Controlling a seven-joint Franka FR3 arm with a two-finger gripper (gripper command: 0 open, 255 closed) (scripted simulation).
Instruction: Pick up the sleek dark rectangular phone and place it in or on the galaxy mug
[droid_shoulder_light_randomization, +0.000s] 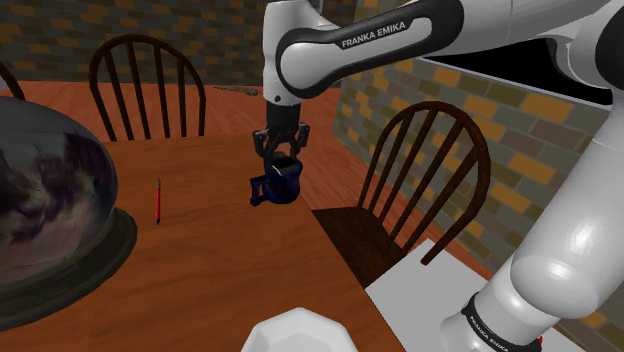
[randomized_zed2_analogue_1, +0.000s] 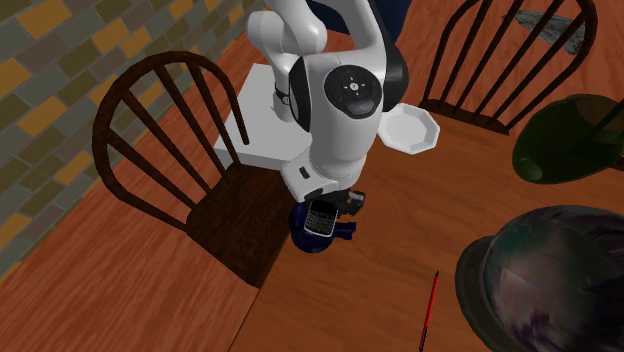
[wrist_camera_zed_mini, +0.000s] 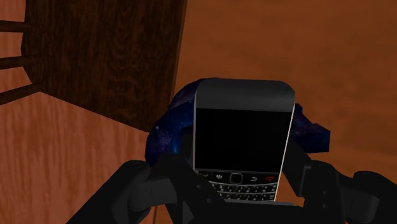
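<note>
The black phone is showing a grey rim, a dark screen and tiny keys. The gripper is pinching its key end, holding it right over the mug. The dark blue starry mug is standing upright on the table, at 6 o'clock from the phone in the shoulder view.

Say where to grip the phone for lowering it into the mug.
At the keyboard end, across its narrow side edges, coming from above: the phone is a thin slab, so its screen end hangs free over the mug. The end effector holds it so.
</note>
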